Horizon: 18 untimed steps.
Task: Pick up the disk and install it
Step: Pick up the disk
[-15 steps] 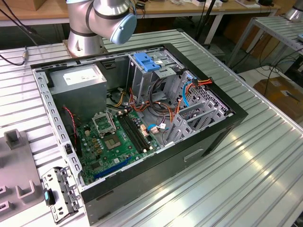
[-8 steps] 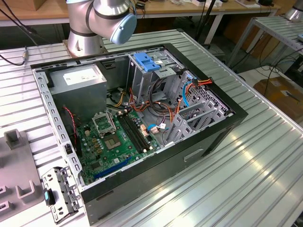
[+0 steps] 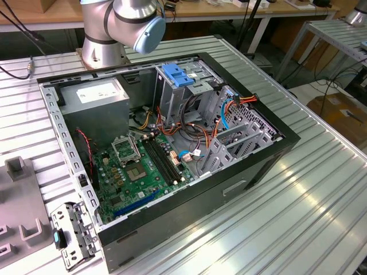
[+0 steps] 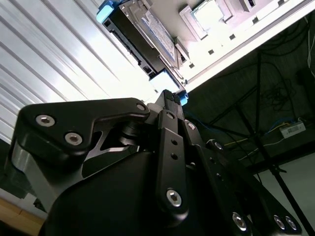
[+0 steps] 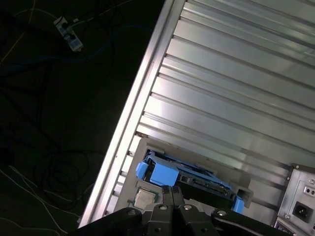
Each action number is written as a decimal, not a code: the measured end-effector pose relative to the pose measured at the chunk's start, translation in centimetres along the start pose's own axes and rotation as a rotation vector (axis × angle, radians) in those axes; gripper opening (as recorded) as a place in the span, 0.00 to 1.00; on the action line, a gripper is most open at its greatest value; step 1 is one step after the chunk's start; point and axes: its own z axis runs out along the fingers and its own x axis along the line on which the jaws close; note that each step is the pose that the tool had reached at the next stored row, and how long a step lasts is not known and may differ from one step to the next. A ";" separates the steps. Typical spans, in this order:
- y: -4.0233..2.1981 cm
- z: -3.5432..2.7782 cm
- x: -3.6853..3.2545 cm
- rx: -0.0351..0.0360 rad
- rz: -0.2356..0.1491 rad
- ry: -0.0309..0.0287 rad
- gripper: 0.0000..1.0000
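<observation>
My pincer [image 5: 170,191] is pinched shut, with no gap between its tips. In the wrist views the tips show by the blue edge of the disk [image 5: 197,179]. The disk stands on its edge in the grey holder [image 5: 147,146]. I cannot tell if I touch the disk.

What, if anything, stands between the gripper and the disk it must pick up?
Nothing visible does. In both wrist views the shut gripper shows by the disk, at its blue-framed end, with no object between them. The disk stands near the edge of the ribbed table.
</observation>
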 end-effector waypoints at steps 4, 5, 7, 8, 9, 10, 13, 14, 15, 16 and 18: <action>0.00 0.00 0.00 0.0000 0.000 0.0000 0.11; 0.00 0.00 0.00 0.0000 0.000 -0.0001 0.11; 0.00 0.00 0.00 0.0000 0.000 -0.0001 0.11; 0.00 0.00 0.00 0.0000 0.000 0.0000 0.11; 0.00 0.00 0.00 0.0000 0.000 -0.0001 0.11; 0.00 0.00 0.00 0.0000 0.000 0.0000 0.11; 0.00 0.00 0.00 0.0000 0.000 0.0000 0.11; 0.00 0.00 0.00 0.0000 -0.002 0.0000 0.11; 0.00 0.01 0.00 0.0000 -0.009 0.0003 0.11; 0.00 0.01 0.00 -0.0001 -0.019 0.0007 0.11; 0.00 0.01 0.00 -0.0003 -0.052 0.0021 0.11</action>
